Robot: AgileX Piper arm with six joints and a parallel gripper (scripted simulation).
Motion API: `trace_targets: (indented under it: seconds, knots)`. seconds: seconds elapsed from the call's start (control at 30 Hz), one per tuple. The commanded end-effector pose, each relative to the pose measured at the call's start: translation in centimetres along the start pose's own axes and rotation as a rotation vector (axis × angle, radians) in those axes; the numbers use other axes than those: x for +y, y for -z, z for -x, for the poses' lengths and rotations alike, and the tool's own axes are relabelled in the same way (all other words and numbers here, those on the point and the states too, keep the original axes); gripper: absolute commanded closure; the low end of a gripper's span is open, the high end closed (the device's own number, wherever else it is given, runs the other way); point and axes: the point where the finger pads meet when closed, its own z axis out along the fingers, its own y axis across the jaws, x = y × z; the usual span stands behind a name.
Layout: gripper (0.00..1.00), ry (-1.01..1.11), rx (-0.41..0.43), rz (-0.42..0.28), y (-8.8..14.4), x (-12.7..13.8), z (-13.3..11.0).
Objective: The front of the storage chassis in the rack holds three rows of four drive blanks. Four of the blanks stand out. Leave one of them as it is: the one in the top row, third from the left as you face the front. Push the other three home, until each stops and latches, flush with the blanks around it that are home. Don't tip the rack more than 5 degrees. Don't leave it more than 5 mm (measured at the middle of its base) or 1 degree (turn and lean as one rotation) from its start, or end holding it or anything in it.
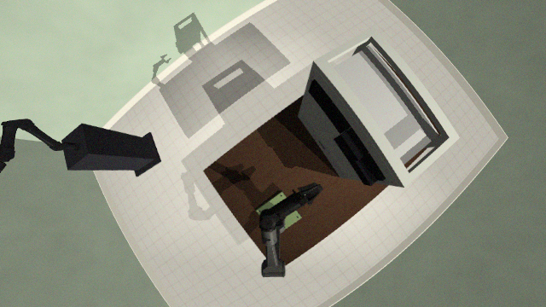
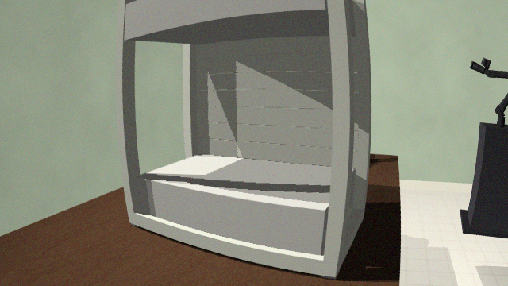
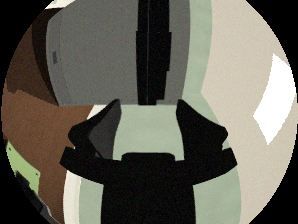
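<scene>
Pale green walls, pale tiled floor; a brown table (image 1: 239,179) carries both arm and rack. Reading the top view left to right: a dark pedestal carrying a second robot arm off the table's left, then the arm on its green base plate (image 1: 269,204), then the end effector (image 1: 315,189), then the rack (image 1: 426,102) at the right.

End effector released, fingers spread wide, nothing between them. It hangs over bare table, apart from the rack's front, pointing up and to the right toward it.

Storage chassis (image 1: 324,128) sits low in the rack, its front face turned toward the arm. Dark drive blanks (image 1: 356,153) show along that face; some stand proud, but rows and columns cannot be counted from above.

Wrist view: the grey chassis face fills the upper middle, with a dark vertical strip (image 3: 152,43) almost dead centre between the fingers.

Judgement: the target lies straight ahead along the end effector's own axis. The coming push runs perpendicular to the chassis front, so squareness matters; a slanted shove risks shifting the rack. Top row, third from the left, must stay out
</scene>
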Motion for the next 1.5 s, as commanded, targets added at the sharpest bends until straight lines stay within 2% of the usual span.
trace_targets:
  seconds: [0.0, 0.4, 0.57, 0.77, 0.83, 1.13, 1.47]
  knots:
    - [0.00, -0.004, -0.002, -0.005, 0.1, -0.2, 0.0]
    - [0.00, -0.003, -0.005, 0.001, -0.7, -0.2, -0.4]
    - [0.00, -0.003, -0.005, 0.001, -2.6, -0.3, -1.3]
    - [0.00, -0.003, -0.005, 0.001, -6.0, -0.4, -3.0]
    - [0.00, -0.003, -0.005, 0.001, -6.0, -0.4, -3.0]
    - [0.00, -0.003, -0.005, 0.001, -10.8, -0.5, -5.4]
    - [0.00, -0.003, -0.005, 0.001, -11.5, -0.5, -5.8]
